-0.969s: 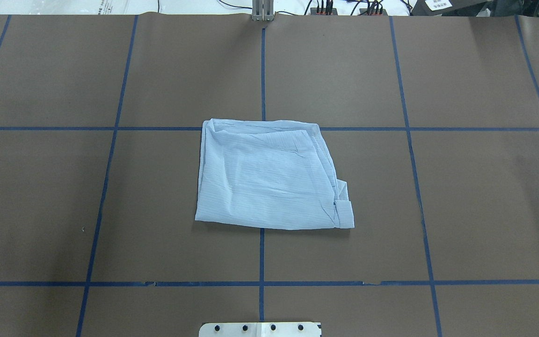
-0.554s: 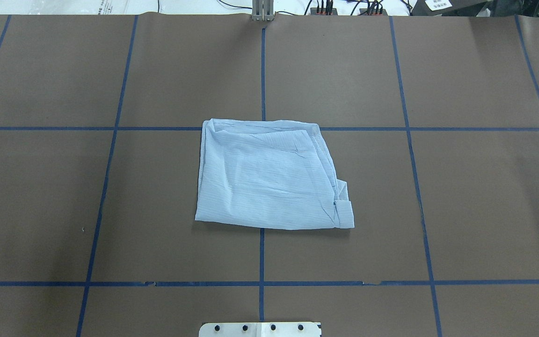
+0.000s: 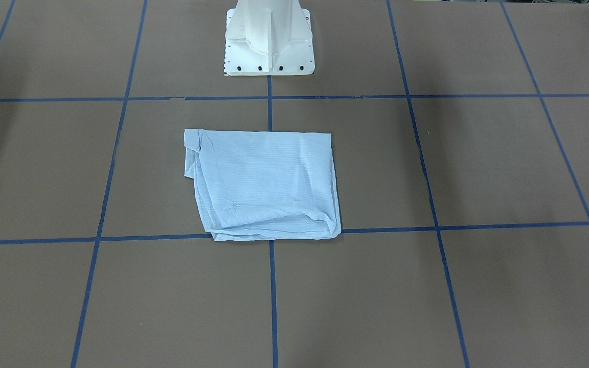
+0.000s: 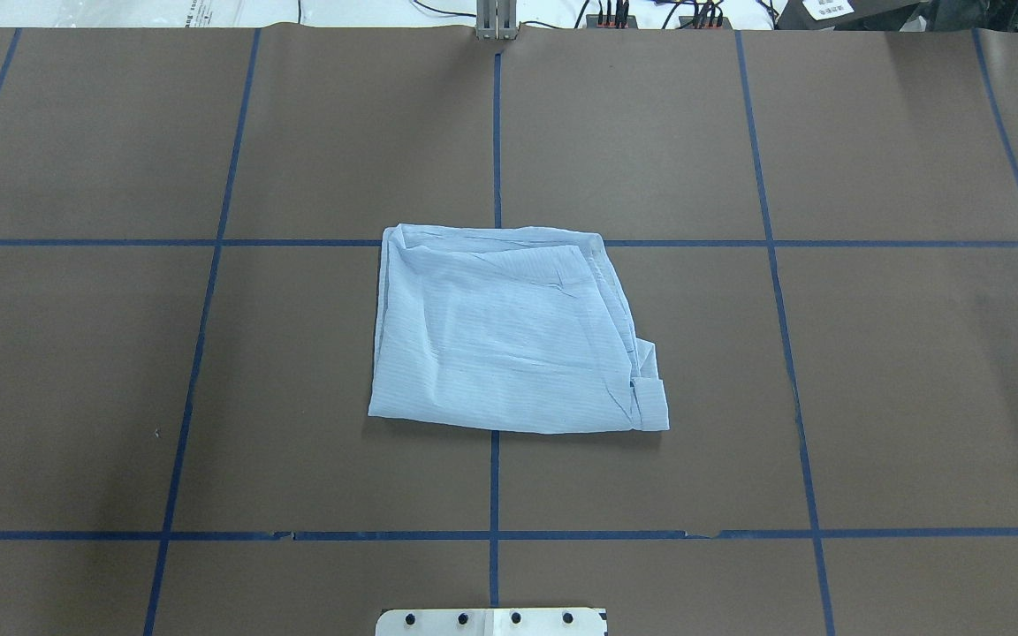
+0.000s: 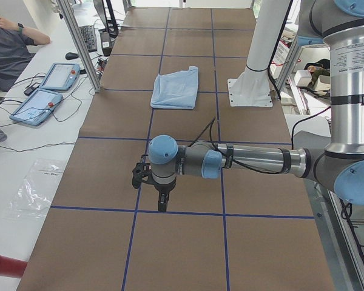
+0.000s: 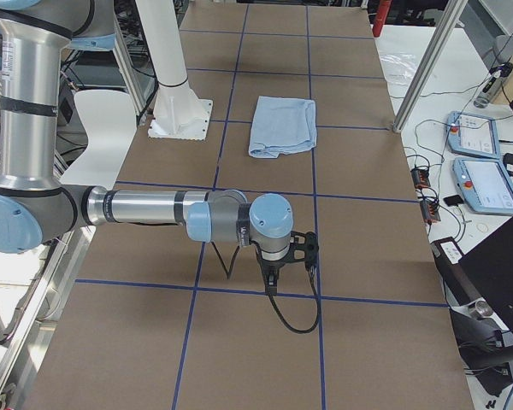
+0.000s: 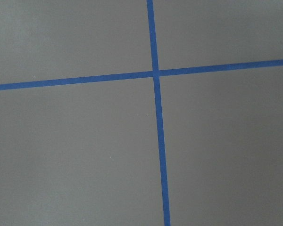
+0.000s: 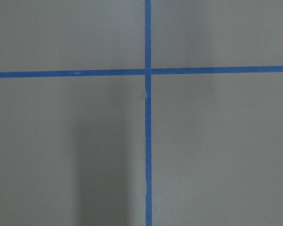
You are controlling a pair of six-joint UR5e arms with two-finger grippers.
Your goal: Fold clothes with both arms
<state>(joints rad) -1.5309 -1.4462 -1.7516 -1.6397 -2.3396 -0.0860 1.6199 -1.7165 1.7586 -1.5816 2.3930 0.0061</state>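
Pale-blue shirt (image 4: 509, 336) lies folded square at table (image 4: 827, 132) centre | left gripper (image 5: 162, 203) and right gripper (image 6: 271, 284) hang well apart from it, likely clearing a finished fold | finger spread: cannot tell

I look straight down on a flat grey-brown table surface (image 8: 217, 141). Two strips of blue tape mark it. The level strip (image 8: 61, 74) runs from the left edge to the right edge across the upper third of my view. The upright strip (image 8: 147, 150) runs from top to bottom, just right of the middle. They meet at a crossing (image 8: 147, 71) and split the surface into four fields, the lower two much larger. A small pale nick (image 8: 145, 97) shows on the upright strip's left edge, just below the crossing. A soft dark shadow (image 8: 101, 160) lies in the lower left field, beside the upright strip, and reaches the bottom edge.
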